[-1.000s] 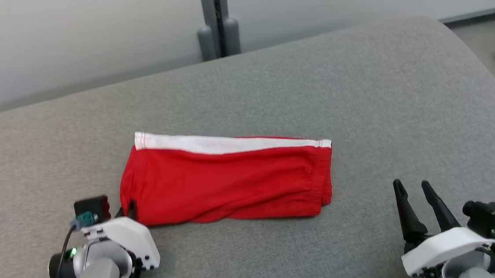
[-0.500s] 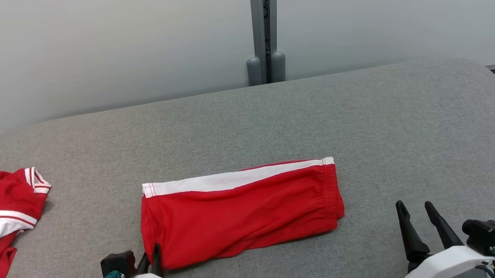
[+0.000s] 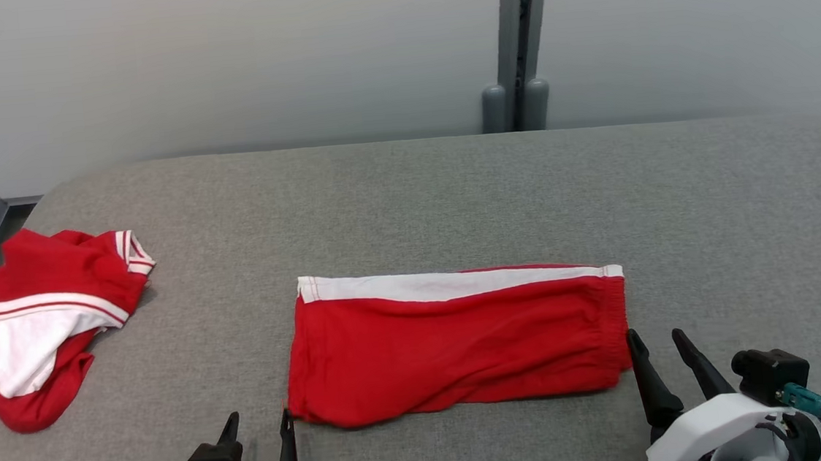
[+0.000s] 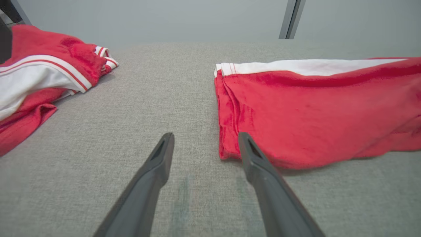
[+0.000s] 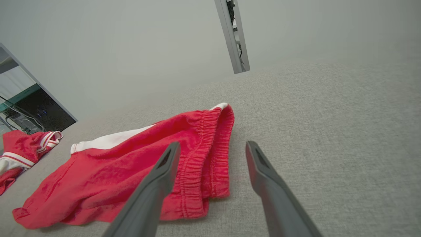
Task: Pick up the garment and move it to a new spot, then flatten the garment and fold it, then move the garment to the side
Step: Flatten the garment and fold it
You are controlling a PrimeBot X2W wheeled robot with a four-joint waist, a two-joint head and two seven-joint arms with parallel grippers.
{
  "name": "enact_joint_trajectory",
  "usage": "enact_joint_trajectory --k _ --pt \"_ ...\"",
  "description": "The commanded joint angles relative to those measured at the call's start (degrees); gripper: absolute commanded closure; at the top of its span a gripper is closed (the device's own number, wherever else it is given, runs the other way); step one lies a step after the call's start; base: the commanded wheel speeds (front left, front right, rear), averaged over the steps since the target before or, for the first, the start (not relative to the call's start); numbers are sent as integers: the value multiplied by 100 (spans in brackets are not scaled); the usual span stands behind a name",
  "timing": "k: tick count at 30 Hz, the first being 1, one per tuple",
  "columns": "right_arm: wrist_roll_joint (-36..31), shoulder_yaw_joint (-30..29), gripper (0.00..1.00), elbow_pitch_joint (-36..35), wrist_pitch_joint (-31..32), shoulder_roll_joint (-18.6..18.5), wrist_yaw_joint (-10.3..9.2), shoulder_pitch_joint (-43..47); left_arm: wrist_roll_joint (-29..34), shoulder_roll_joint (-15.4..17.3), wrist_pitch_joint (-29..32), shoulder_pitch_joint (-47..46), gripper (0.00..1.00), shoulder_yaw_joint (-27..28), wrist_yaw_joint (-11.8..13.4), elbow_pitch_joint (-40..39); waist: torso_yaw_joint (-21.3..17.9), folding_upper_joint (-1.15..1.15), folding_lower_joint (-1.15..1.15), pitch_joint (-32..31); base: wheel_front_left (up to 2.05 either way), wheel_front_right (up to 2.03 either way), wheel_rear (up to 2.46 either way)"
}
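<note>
Left gripper (image 3: 259,427) is spread open and empty, low over the grey cushion (image 3: 408,201). Its inner finger is just beside the near left corner of the red shorts (image 3: 457,351); I can't tell if it touches. Right gripper (image 3: 656,339) is also open with nothing held, at the waistband end. In the right wrist view the near right corner sits between its two fingers.

Step, my read: the shorts already look flattened and folded lengthwise, so this is the setup for a grab by the right gripper alone, either for one more fold or for the move to the side. Next move needs only the right gripper to dip and close on all layers at the waistband end, then lift evenly so the fold holds.

Shorts lie mid-cushion, long side across. The white stripe runs along the far edge, the gathered elastic waistband is on the right and the hem on the left. The near edge is slightly wavy, with a few soft wrinkles. A second red-and-white garment (image 3: 44,325) is crumpled well apart at the far left.
</note>
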Motion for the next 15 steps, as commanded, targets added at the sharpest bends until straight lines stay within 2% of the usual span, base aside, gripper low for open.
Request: enact_joint_trajectory --k 1,9,15 --pt "67 -29 0 154 -27 -45 0 -91 87 41 -3 83 0 50 -17 -77 253 0 0 71 0 0 0" --pt "118 -286 0 1015 -28 -46 0 -408 303 14 -2 58 0 111 -209 -221 734 0 0 252 0 0 0" --pt "241 -265 0 1477 -27 -41 0 -481 370 0 -2 17 0 153 -281 -260 851 0 0 343 0 0 0"
